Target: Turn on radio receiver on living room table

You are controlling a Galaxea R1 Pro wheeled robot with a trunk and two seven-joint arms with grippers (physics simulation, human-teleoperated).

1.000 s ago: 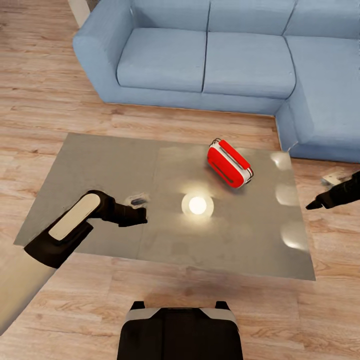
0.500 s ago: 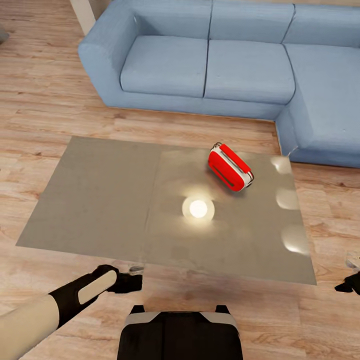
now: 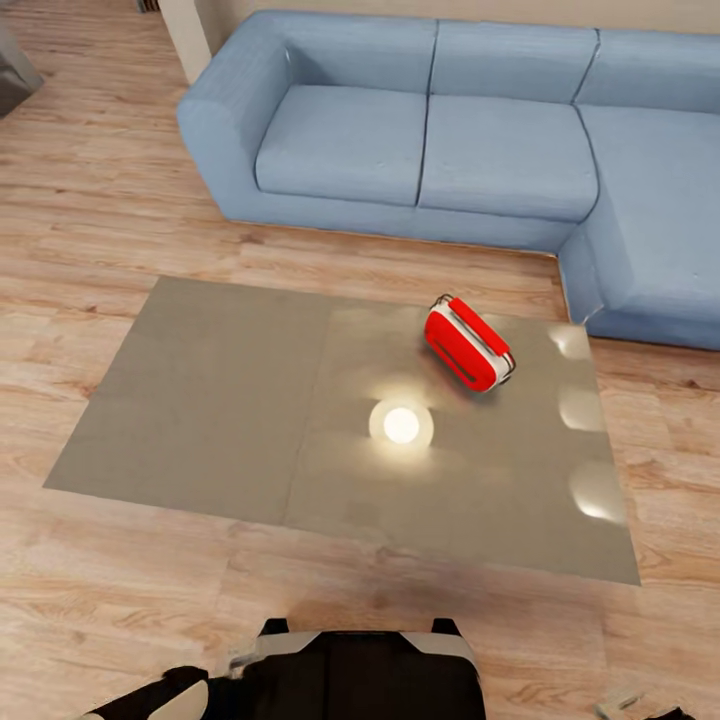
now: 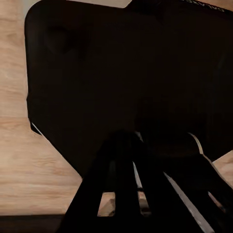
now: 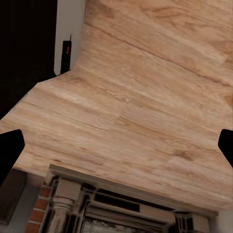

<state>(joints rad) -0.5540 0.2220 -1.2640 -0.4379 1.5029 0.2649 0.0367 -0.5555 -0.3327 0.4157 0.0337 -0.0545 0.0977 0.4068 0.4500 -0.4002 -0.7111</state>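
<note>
Both arms cropped; radio receiver [image 3: 468, 343] visible

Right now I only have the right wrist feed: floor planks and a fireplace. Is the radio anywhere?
Observer: Yes. The head view has the radio on the table, on its right panel.
Operator: Near side or far side?
Observer: Far side, toward the sofa.
Operator: Square to the table?
Observer: No, it sits diagonal to the table's edges. A bright light reflection shows on the top, on the robot's side of it.
</note>
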